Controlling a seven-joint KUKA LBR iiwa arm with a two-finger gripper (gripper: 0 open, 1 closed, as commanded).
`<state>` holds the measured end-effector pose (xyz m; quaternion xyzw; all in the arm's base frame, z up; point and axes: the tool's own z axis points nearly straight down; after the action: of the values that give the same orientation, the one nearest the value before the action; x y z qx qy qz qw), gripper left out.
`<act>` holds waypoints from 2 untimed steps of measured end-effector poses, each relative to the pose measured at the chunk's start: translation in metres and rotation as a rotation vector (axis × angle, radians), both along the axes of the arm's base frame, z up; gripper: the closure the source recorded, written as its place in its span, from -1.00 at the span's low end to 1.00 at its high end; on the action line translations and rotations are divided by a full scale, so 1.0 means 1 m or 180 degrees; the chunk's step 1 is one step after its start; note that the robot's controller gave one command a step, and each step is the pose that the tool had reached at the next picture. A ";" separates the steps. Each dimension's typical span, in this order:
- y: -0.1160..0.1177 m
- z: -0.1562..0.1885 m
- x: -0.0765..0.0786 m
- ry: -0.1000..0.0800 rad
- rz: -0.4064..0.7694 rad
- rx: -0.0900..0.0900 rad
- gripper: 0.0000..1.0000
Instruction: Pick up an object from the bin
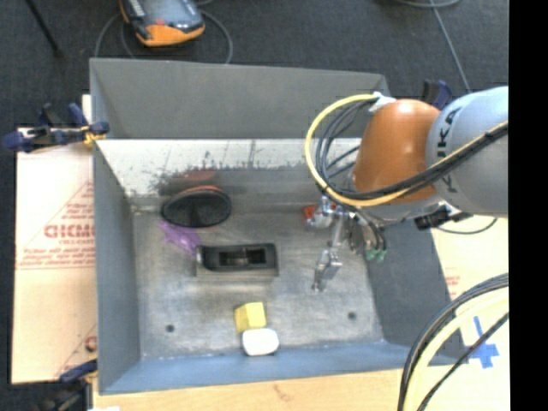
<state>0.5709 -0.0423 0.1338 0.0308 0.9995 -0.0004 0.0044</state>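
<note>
Pincer (321,279) and wrist are seen low in the right part of the grey metal bin (116,255), hung beneath the orange cover (396,148) of the arm, about which yellow and black cables (318,144) are looped. Bare bin floor is found under the pincer, and no thing is seen held in it; whether it is open or closed cannot be told. The nearest thing is a black oblong block (237,258), laid flat at the middle of the floor, to the left of the pincer and apart from it. Further left, near the back wall, a dark oval disc (196,206) is placed, with a purple scrap (180,236) just below it, touching or nearly touching its edge. Toward the front wall a small yellow block (250,316) is set, and a white rounded piece (259,342) is laid against its near side.
</note>
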 end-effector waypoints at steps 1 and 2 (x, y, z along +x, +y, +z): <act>0.056 -0.061 0.015 0.0020 -0.0114 -0.0001 1.00; 0.057 -0.062 0.015 0.0009 -0.0109 0.0000 -1.00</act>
<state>0.5858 0.0143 0.0722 0.0478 0.9989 -0.0005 0.0030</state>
